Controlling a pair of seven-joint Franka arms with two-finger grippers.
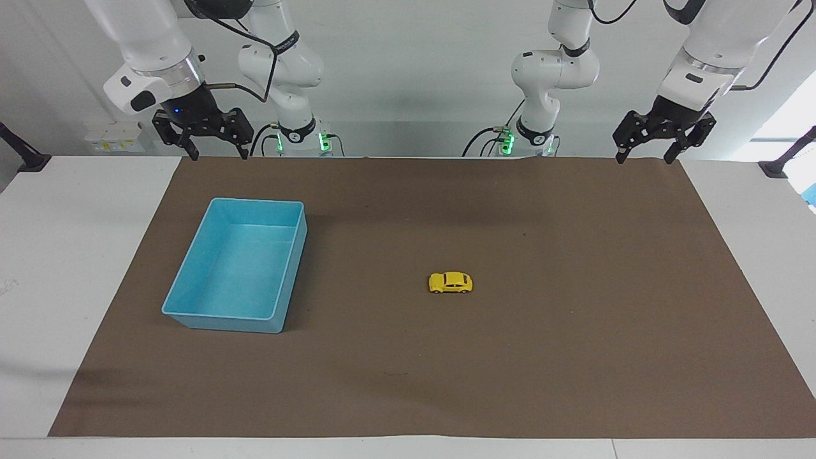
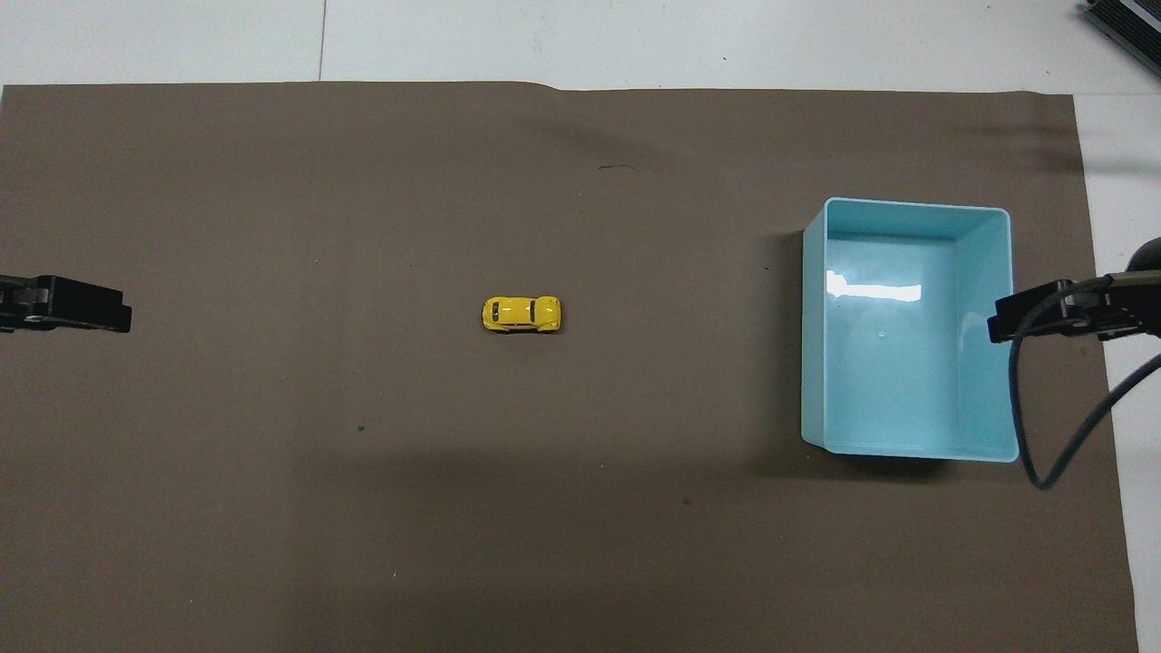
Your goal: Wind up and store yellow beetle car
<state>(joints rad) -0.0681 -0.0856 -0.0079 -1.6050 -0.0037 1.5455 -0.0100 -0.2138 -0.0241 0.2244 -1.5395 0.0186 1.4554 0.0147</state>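
Observation:
The yellow beetle car [image 1: 451, 282] stands on its wheels near the middle of the brown mat, and also shows in the overhead view [image 2: 521, 314]. The light blue bin [image 1: 222, 322] is empty and sits beside the car toward the right arm's end of the table; it also shows in the overhead view [image 2: 916, 206]. My right gripper [image 1: 217, 154] is open and empty, raised over the mat at the right arm's end. My left gripper [image 1: 644, 158] is open and empty, raised over the mat at the left arm's end. Both are well apart from the car.
The brown mat [image 1: 574, 331] covers most of the white table [image 1: 57, 268]. In the overhead view the left gripper [image 2: 116, 317] and the right gripper [image 2: 1000, 325] show at the side edges, the right one with a hanging cable [image 2: 1025, 426] over the bin's outer wall.

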